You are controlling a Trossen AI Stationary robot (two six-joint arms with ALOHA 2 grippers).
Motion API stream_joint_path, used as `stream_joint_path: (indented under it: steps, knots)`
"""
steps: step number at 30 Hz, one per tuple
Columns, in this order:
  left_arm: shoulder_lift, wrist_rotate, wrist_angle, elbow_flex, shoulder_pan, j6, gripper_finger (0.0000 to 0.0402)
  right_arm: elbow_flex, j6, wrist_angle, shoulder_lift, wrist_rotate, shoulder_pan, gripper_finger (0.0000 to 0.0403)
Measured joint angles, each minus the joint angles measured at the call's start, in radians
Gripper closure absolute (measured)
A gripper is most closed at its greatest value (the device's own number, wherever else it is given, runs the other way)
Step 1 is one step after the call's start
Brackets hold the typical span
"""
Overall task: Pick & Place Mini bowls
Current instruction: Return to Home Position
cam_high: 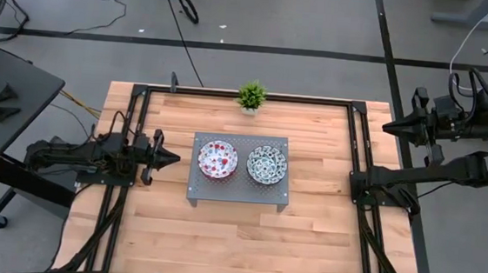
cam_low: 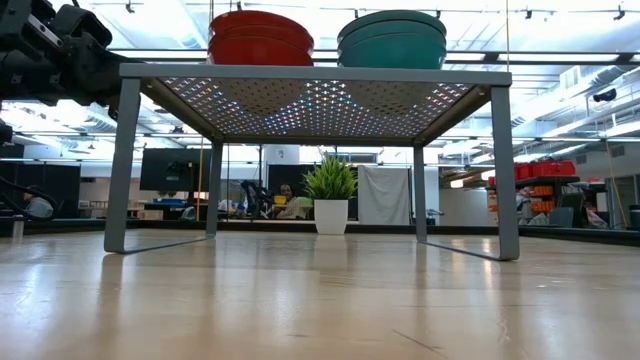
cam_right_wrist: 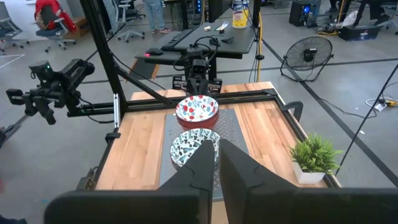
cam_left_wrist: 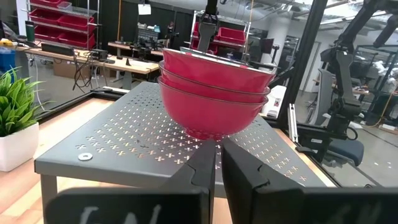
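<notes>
Two stacks of mini bowls stand on a grey perforated stand (cam_high: 238, 193) in the middle of the table. The stack with red floral spots (cam_high: 217, 159) is on the stand's left half, and the stack with the dark blue-green pattern (cam_high: 267, 164) is on its right half. From the side the stacks show red (cam_left_wrist: 214, 93) and teal (cam_low: 392, 38) outer walls. My left gripper (cam_high: 172, 158) is shut and empty, level with the stand's top, just left of the red stack. My right gripper (cam_high: 390, 128) is shut and empty, raised above the table's right edge.
A small green potted plant (cam_high: 252, 95) stands at the table's far edge, behind the stand. Bare wood lies around the stand and under it. Dark frame rails (cam_high: 360, 154) run along the table's left and right sides.
</notes>
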Motion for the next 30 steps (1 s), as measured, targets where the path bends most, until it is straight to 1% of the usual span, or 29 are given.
stream_joint_path:
  steps: [25, 27, 30]
  knots:
    - [0.0, 0.0, 0.0, 0.0, 0.0, 0.0, 0.0369, 0.0, 0.004, 0.005, 0.0, 0.0, 0.0, 0.0373]
    - [0.0, 0.0, 0.0, 0.0, 0.0, 0.001, 0.0369, 0.0, 0.035, 0.05, 0.0, 0.0, 0.0, 0.0373]
    - [0.0, 0.0, 0.0, 0.0, 0.0, 0.0, 0.0369, 0.0, 0.137, 0.111, 0.0, -0.001, 0.002, 0.0373]
